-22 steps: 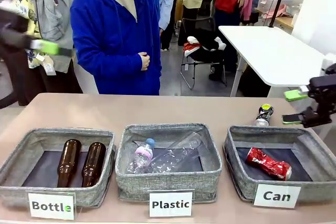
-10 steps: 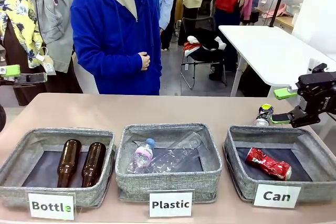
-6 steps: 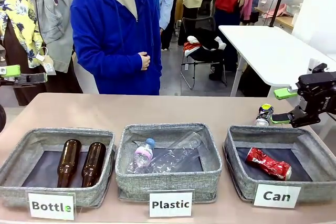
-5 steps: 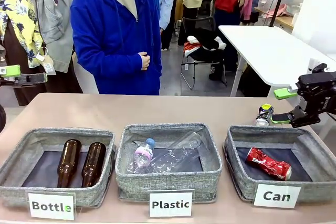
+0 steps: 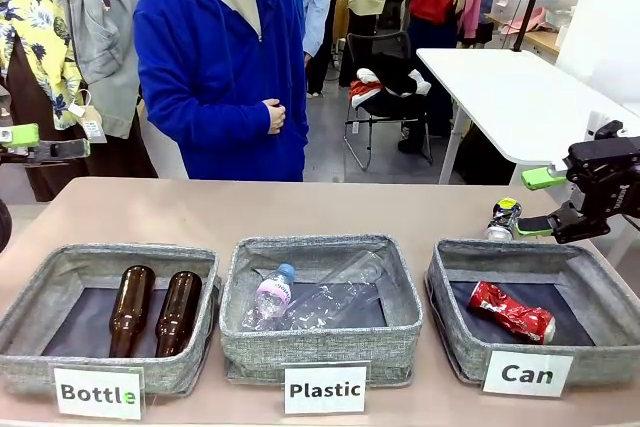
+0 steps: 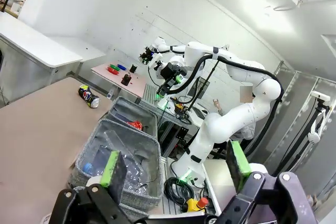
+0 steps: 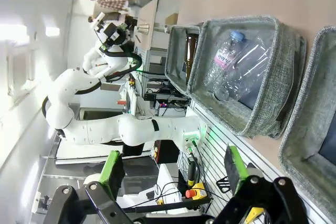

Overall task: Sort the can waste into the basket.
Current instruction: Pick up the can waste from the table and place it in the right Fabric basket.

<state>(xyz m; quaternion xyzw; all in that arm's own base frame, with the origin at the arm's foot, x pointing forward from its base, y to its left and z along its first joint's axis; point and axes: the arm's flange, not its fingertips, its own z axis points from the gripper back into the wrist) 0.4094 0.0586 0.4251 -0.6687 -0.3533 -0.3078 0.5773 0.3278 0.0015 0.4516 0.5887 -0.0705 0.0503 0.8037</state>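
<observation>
Right, so the red can lies on its side in the "Can" basket at lower right of the front view, long axis running diag. from upper left to lower right, crushed end toward the frame's lower-right corner. The black can sits on the bare table just behind that basket's far rim, tilted w/ its silver end down-left and dark top up-right; in the left wrist view it shows small at mid-left, lying on the tabletop, long axis upper left to lower right. Right gripper hangs at the right edge of the front view, just beside the black can but not touching, green pads spread wide w/ nothing between them; its own wrist view shows the same wide gap. Left gripper also stands wide, nothing in it; it pokes in at mid-left edge of the front view. Middle basket marked "Plastic" holds clear bottles; left basket marked "Bottle" holds two brown bottles. A person in a blue hoodie stands at top centre, hand held at the waist.
</observation>
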